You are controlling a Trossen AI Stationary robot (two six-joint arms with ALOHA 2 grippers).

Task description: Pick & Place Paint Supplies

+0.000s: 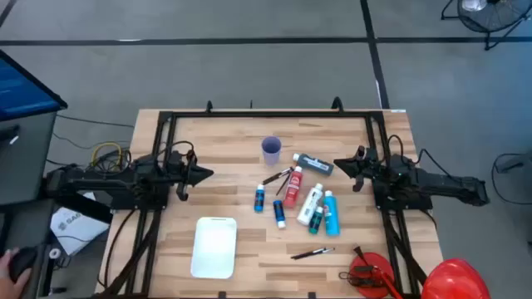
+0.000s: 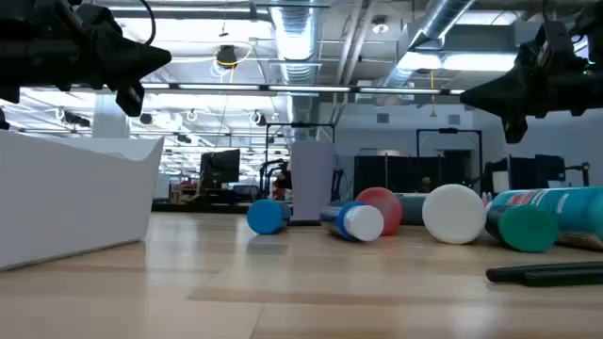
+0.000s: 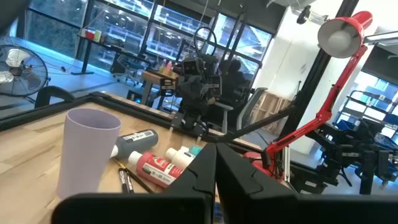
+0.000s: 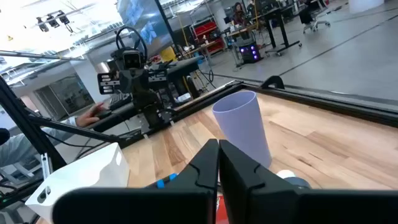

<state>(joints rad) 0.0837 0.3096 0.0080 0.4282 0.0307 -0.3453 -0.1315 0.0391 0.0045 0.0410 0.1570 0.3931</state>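
Several paint bottles lie on their sides right of the table's middle: red [image 1: 293, 189], white [image 1: 310, 203], light blue [image 1: 331, 213], teal [image 1: 317, 219], dark blue [image 1: 259, 198], and a grey one [image 1: 314, 164]. Thin dark brushes [image 1: 278, 176] lie beside the red bottle and nearer the front [image 1: 312, 253]. A lilac cup [image 1: 271, 149] stands upright behind them. My left gripper [image 1: 208, 173] hovers shut over the table's left part, pointing at the bottles. My right gripper [image 1: 337, 164] hovers shut on the right, beside the grey bottle. Both hang above the table in the low view.
A white rectangular tray [image 1: 214, 246] sits near the front, left of centre. A red lamp base [image 1: 370, 274] and a red helmet-like thing [image 1: 453, 278] are at the front right corner. A dark frame [image 1: 249, 114] borders the table. A person's hand [image 1: 17, 266] shows off the table's left.
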